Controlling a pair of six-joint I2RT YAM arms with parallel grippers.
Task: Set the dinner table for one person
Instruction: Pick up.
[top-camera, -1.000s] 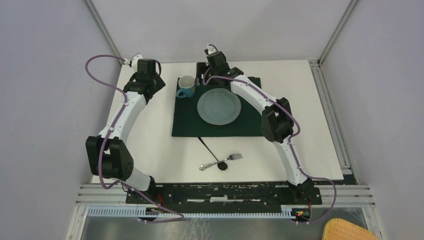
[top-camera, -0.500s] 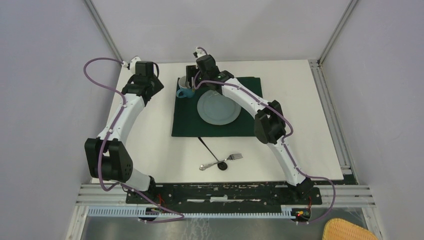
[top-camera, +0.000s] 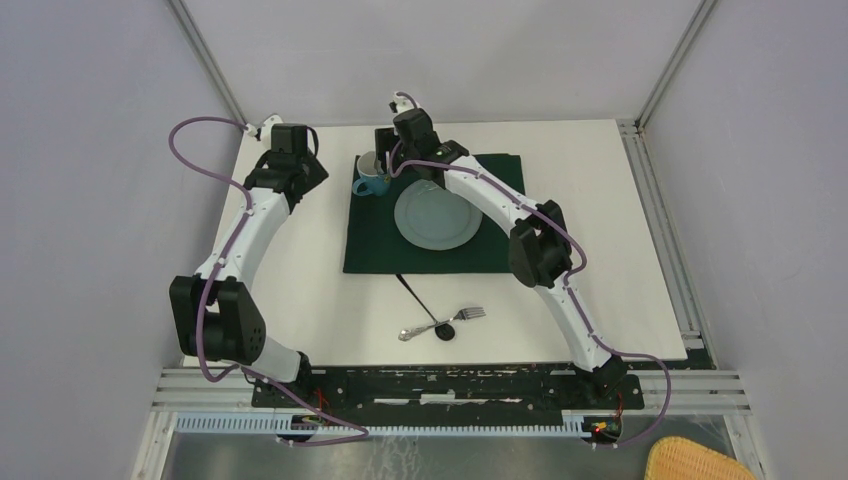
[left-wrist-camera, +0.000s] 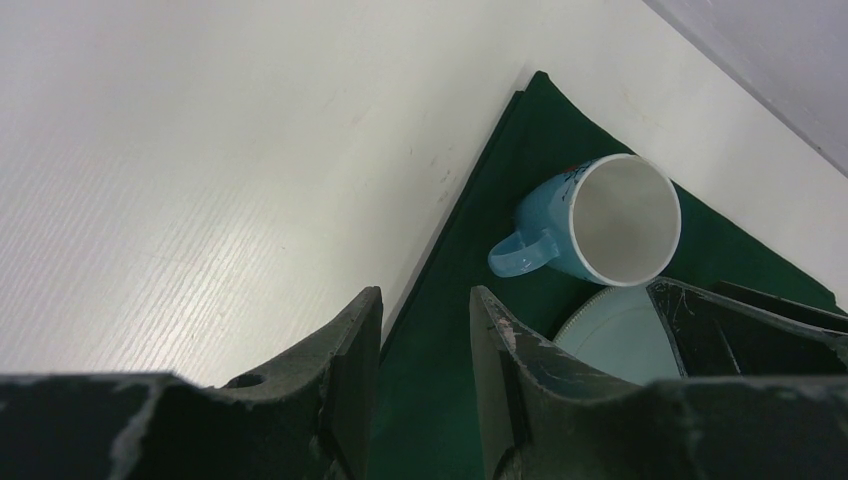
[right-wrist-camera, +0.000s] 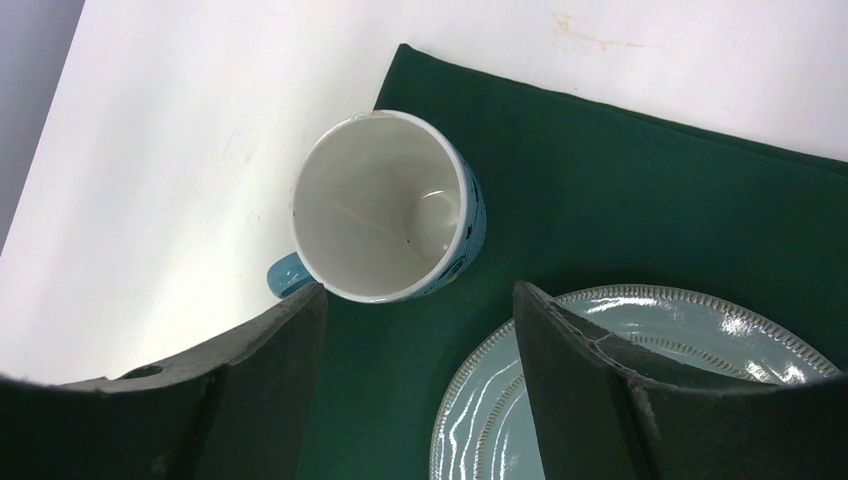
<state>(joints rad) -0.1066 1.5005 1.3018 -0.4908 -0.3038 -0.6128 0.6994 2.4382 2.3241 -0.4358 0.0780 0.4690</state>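
Note:
The dinner table (top-camera: 300, 290) is a white top with a dark green cloth (top-camera: 380, 245) on it. A pale blue-grey plate (top-camera: 437, 218) lies on the cloth, and a blue mug (top-camera: 370, 178) stands upright at the cloth's far left corner. My right gripper (top-camera: 386, 152) hovers open above the mug (right-wrist-camera: 385, 205), nothing between its fingers; the plate (right-wrist-camera: 640, 390) lies under its right finger. My left gripper (top-camera: 303, 166) hangs part open over the white top left of the cloth, left of the mug (left-wrist-camera: 600, 225) and clear of it.
A fork (top-camera: 470, 313) and a dark spoon (top-camera: 420, 300) lie on the white top in front of the cloth. A wicker basket (top-camera: 690, 460) sits off the table at the near right. Metal frame rails border the table.
My right gripper has shifted a little left near the mug and is still moving slowly. The left arm has barely shifted. Both grippers kept their opening.

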